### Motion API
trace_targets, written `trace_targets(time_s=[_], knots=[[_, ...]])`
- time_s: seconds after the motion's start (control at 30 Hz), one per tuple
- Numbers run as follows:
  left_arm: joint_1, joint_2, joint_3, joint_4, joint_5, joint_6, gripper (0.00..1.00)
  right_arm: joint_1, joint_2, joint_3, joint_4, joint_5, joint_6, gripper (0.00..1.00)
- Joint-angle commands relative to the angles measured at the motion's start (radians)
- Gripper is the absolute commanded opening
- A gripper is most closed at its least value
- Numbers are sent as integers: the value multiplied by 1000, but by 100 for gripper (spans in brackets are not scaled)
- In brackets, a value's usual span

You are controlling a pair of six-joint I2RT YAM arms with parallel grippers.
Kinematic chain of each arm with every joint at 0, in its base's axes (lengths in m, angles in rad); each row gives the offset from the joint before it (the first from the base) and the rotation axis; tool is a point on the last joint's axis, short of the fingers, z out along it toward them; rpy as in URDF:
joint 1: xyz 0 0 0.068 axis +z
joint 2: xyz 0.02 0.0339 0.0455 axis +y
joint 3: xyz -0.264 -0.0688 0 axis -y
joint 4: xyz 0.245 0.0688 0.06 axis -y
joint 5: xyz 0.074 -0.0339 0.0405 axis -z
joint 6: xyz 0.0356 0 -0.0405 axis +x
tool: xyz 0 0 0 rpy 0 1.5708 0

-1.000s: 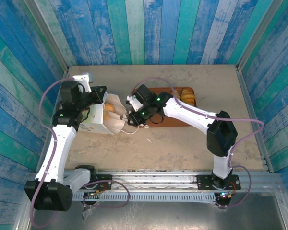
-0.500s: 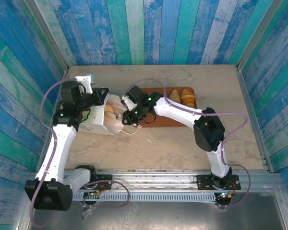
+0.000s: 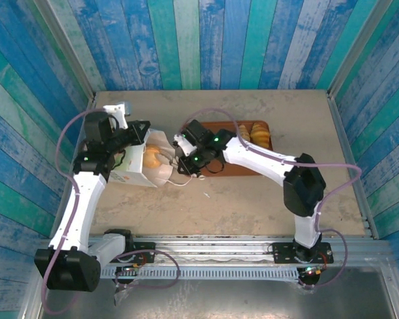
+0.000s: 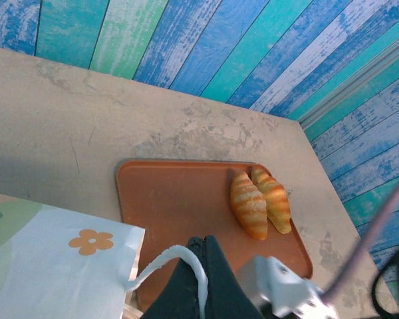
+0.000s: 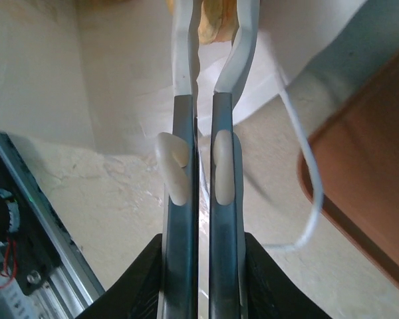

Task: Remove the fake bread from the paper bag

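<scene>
Here, a golden piece of fake bread (image 3: 153,158) lies inside the white paper bag (image 3: 143,177), which rests on its side at the left of the table (image 3: 239,199) with its mouth turned toward the right arm. In the right wrist view the same pastry (image 5: 214,21) shows at the top of the frame, between the pale tips of the right gripper (image 5: 207,40). Its jaws stand only narrowly apart, one tip on either side of the bread, but whether they press on it cannot be told. From above, that right gripper (image 3: 184,159) sits at the bag's open mouth.

The left gripper (image 3: 138,135) is at the far upper edge of the bag. Seen from the left wrist, its dark fingers (image 4: 216,282) are closed flat together, and the bag's thin white loop handle (image 4: 169,256) runs into the seam between them. The bag's flower-printed side (image 4: 60,259) lies just below.

Just beside the bag's mouth lies a flat reddish-brown tray (image 3: 227,166). Two croissants (image 3: 251,133) sit side by side, touching, near its far right corner; they show as ridged and orange-striped from the left wrist (image 4: 248,206). A second loop handle (image 5: 312,199) trails onto the table beside the tray's edge (image 5: 379,166). Blue and green plank walls (image 3: 206,40) enclose the table.
</scene>
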Motion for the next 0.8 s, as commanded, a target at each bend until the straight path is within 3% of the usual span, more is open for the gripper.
trace_targets(time_s=[0.0, 0.27, 0.53, 0.77], knots=[[1, 22, -5, 61, -8, -36, 0, 6, -104, -37, -24, 74, -77, 29], [0, 50, -2, 99, -16, -81, 0, 7, -260, -150, -96, 185, -160, 29], [0, 59, 6, 80, -46, -77, 0, -6, -459, -292, -143, 459, -132, 29], [0, 61, 16, 72, -53, -75, 0, -59, -466, -336, -187, 639, -122, 29]])
